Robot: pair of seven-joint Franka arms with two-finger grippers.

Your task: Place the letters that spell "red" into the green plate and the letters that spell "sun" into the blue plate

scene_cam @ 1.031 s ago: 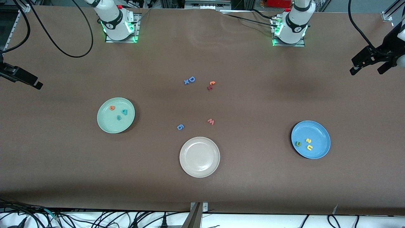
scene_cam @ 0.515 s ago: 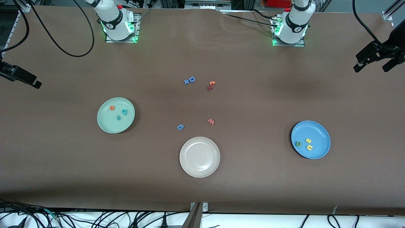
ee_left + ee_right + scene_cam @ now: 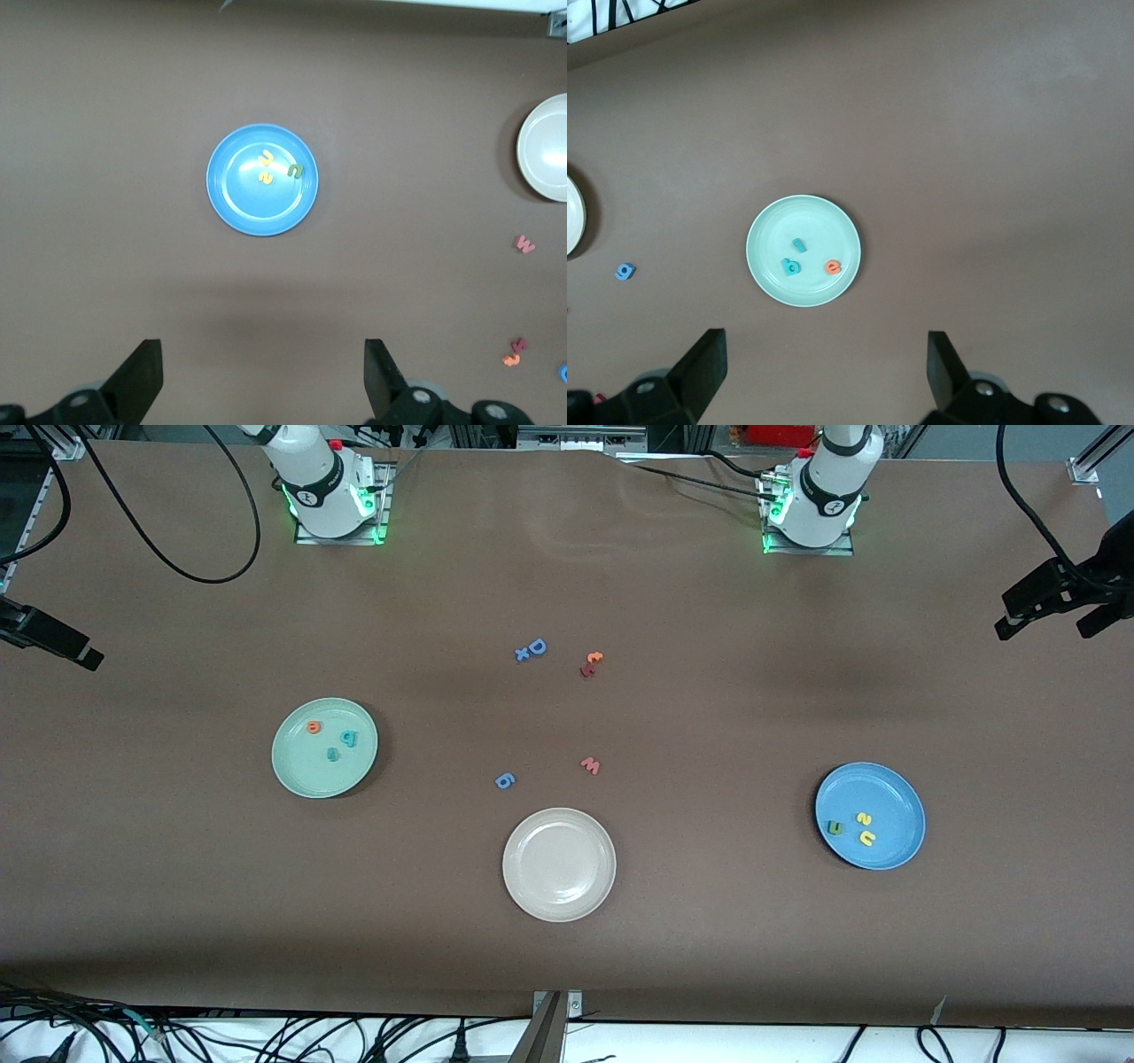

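Both grippers hang high with fingers spread, left gripper (image 3: pixel 261 381) on the blue plate's side of the table, right gripper (image 3: pixel 824 376) on the green plate's side.

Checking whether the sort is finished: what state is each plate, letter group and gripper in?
green plate: holds orange e, teal d, teal r
blue plate: holds yellow s, yellow u, green n
white plate: nothing in it
loose letters: on table
left gripper: open, holds nothing
right gripper: open, holds nothing

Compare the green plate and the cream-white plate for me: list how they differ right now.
The green plate is pale mint; the cream-white plate is off-white. The green plate holds three small letters, an orange one and two teal ones; the cream-white plate holds none. The green plate sits toward the right arm's end, the cream-white plate mid-table, nearer the front camera. Both are round, shallow-rimmed, similar in size.
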